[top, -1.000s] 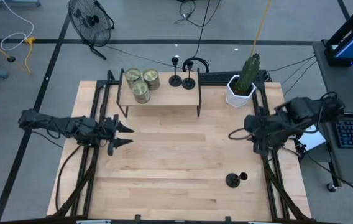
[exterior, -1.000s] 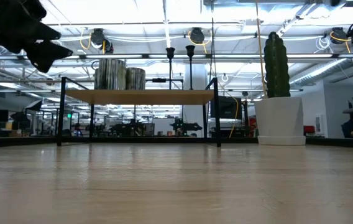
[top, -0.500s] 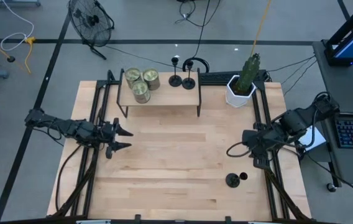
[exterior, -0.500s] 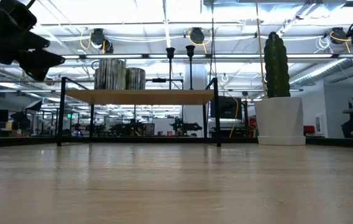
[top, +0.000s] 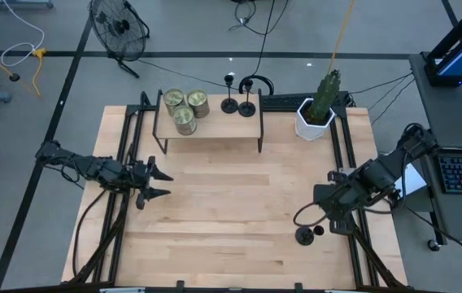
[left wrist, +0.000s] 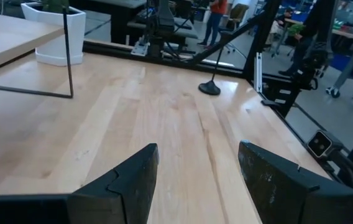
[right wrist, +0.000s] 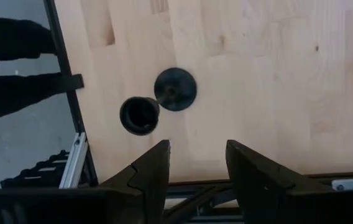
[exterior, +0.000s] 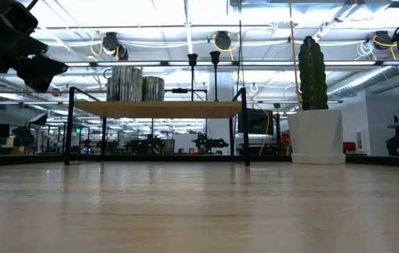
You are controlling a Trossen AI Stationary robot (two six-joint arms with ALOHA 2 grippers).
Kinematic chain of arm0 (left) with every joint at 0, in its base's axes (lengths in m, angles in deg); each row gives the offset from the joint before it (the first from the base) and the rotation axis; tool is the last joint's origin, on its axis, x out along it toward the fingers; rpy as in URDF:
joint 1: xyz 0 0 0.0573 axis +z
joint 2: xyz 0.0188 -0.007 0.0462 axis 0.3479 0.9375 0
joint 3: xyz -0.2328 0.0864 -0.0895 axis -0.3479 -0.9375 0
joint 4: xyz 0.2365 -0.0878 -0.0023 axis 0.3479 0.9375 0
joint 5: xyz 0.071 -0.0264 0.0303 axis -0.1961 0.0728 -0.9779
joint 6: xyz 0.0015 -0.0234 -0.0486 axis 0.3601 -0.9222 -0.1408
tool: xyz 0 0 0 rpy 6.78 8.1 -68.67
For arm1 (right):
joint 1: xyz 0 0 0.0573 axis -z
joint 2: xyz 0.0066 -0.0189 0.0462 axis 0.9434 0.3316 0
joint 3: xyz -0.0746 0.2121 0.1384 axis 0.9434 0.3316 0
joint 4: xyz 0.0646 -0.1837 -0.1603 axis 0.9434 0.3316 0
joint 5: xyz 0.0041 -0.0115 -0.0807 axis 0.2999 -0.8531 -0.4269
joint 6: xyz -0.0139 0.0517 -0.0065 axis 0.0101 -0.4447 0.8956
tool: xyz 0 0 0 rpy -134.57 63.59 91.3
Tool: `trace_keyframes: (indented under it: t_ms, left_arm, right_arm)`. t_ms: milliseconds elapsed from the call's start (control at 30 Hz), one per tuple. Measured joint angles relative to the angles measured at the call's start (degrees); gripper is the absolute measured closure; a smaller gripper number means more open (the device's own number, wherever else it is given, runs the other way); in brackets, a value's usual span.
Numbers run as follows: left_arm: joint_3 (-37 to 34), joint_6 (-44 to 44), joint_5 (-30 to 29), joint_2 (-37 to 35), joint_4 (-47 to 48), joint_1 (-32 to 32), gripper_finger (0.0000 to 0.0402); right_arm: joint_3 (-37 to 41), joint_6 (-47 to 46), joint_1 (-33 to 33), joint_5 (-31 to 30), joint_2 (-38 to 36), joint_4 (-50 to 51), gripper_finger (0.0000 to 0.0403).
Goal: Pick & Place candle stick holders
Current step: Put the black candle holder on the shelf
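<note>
One black candle stick holder stands upright on its round base on the table, near the right rail and the near edge. In the right wrist view its base and cup top show from above. My right gripper hangs over it, pointing steeply down, open and holding nothing; in the high view my right gripper is just far-right of the holder. Two more holders stand on the shelf. My left gripper waits open at the table's left.
The low wooden shelf on black legs at the far side carries greenish jars. A white pot with a cactus stands far right. Black frame rails run along both table sides. Bare wood lies in the middle.
My right gripper has swung toward the table's near edge and sunk, tipping further downward, and now sits close over the holder on the table. My left gripper has barely moved. Nothing on the table has moved.
</note>
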Motion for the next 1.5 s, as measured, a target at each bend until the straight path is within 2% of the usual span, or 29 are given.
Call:
trace_keyframes:
  t_ms: [367,567,900,1167,1500]
  left_arm:
    - [0.0,0.2,0.4,0.0,0.0,0.0,0.0169]
    - [0.0,0.2,3.0,0.0,-0.1,0.0,0.0169]
    - [0.0,1.3,3.1,0.0,-0.1,0.0,0.0169]
    - [0.0,1.4,3.1,0.0,-0.2,0.0,0.0169]
    - [0.0,1.6,3.1,0.0,-0.2,0.0,0.0169]
  right_arm:
    - [0.0,-3.2,-0.7,-0.1,3.0,-1.3,0.025]
    - [0.0,-7.8,-1.0,0.0,3.9,-1.5,0.025]
    - [1.2,-15.6,-3.7,-0.1,3.8,-2.8,0.025]
    - [7.7,-16.2,-3.9,1.4,3.4,-7.2,0.025]
    - [8.3,-17.0,-4.4,1.6,2.3,-9.8,0.025]
